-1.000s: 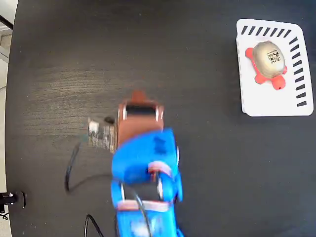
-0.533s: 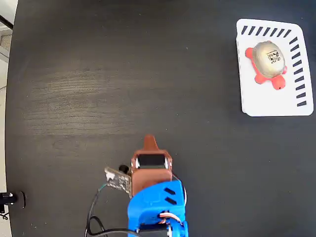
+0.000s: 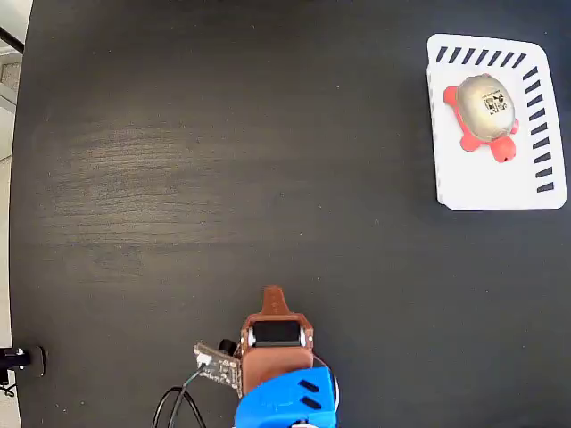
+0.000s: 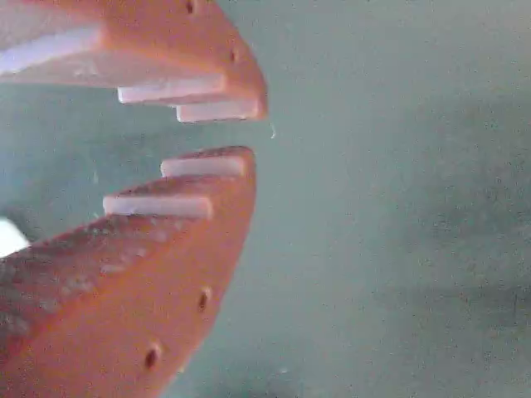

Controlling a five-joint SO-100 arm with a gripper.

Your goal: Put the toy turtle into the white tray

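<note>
Wrist view: the gripper (image 4: 253,133) fills the left of the frame, orange jaws with white toothed pads, tips slightly apart with only a narrow gap between them, nothing held; behind them only blurred bare surface. Fixed view, overhead: the arm sits at the bottom edge, blue body (image 3: 285,401) partly cut off, brown-orange gripper (image 3: 273,294) pointing up the frame over the dark tabletop (image 3: 223,160). A small circuit board (image 3: 217,370) with a black cable (image 3: 174,406) hangs at the gripper's left in this view, probably the wrist camera. The middle of the tabletop carries nothing. Far upper right: the white tray (image 3: 491,183), slanted dark slots along its top and right edges. The toy turtle (image 3: 482,109) lies inside it, toward the upper half, silver-gold shell up with the black-and-white mark showing, red-orange flippers and head flat on the tray floor, clear of the rim. Judgement: the placing is done; the turtle rests fully within the tray and the arm is folded near its base, well apart from both, consistent with a parked pose. With the jaws empty, no further grasp looks needed.
</note>
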